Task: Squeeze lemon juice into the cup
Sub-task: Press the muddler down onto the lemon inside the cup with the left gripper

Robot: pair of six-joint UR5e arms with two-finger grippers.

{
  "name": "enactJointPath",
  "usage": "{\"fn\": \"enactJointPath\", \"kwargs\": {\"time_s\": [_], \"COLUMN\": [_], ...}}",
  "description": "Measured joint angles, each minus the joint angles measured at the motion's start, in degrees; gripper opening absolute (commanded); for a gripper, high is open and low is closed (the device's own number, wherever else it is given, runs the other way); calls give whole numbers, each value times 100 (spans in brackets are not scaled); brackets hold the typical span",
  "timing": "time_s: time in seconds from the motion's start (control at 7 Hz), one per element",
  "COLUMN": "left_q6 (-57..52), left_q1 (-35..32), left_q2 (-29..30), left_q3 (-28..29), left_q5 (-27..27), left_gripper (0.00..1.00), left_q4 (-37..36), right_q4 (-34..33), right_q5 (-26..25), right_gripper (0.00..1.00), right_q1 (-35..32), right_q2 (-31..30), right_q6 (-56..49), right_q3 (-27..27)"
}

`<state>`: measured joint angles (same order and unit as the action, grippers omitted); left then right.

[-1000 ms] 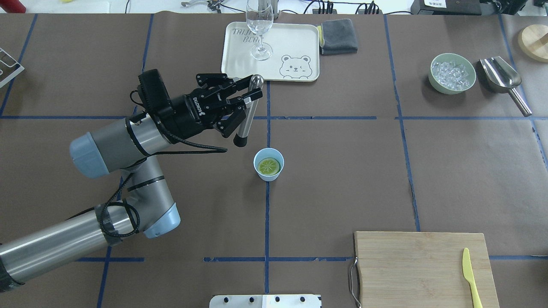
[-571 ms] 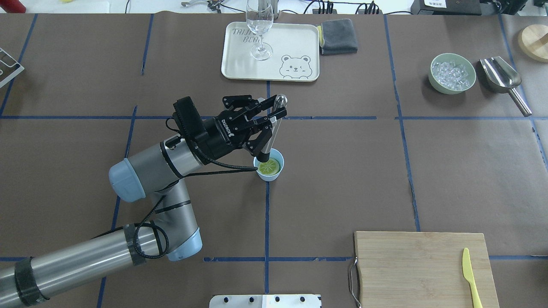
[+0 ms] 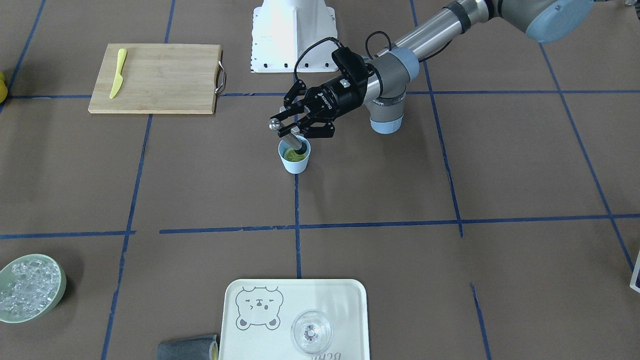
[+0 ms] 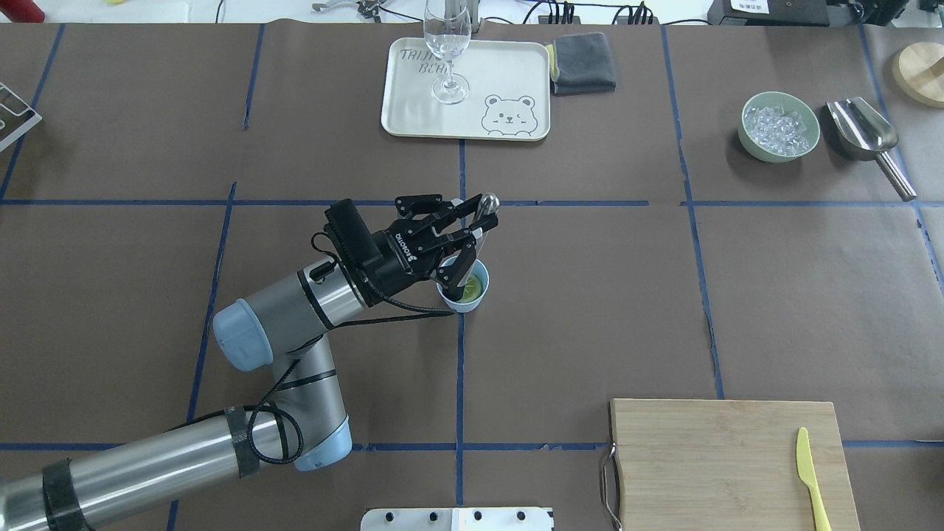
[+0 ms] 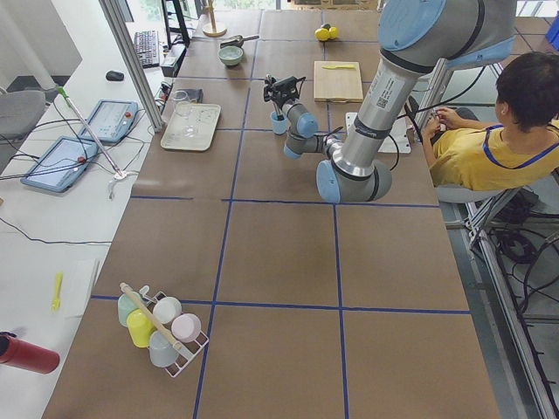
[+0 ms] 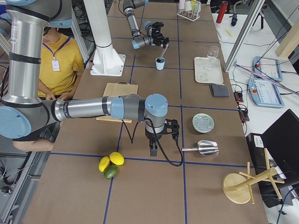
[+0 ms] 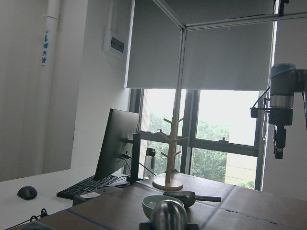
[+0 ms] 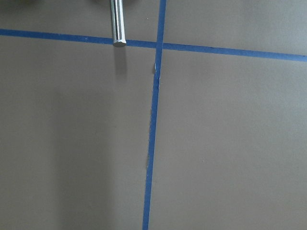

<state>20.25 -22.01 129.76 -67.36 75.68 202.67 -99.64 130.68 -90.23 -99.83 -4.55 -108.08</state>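
Lemon slice (image 3: 295,156), yellow-rinded, in light-blue plastic cup (image 3: 295,167), left gripper (image 4: 464,247) clamping ball-ended steel rod (image 4: 483,215), shifted over cup since earlier, tip now inside, right gripper (image 6: 153,148) empty, whether open or closed cannot be told, cream tray (image 4: 509,74) at far edge

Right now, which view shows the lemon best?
Exterior front-facing: the lemon lies in the cup, face mostly visible. Overhead, the left gripper hides most of it. Side views show only the cup; wrist views miss it.

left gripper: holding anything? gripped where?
The left gripper is shut on a metal muddler. It grips the upper shaft just below the rounded knob. The muddler's lower end reaches into the cup, down at the lemon.
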Motion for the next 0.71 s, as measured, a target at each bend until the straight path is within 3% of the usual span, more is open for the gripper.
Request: {"fn": "enactJointPath", "kwargs": {"time_s": [0.71], "left_q6": [-4], "left_q1": [55], "left_q2": [0], "left_q3": [-116], "left_q5": [-173], "left_gripper": [0], "left_q4": [-54], "right_q4": [6], "right_q5": [1], "right_gripper": [100], "right_q1": [-29], "right_q2": [5], "right_q6": [6], "right_q3": [-2]}}
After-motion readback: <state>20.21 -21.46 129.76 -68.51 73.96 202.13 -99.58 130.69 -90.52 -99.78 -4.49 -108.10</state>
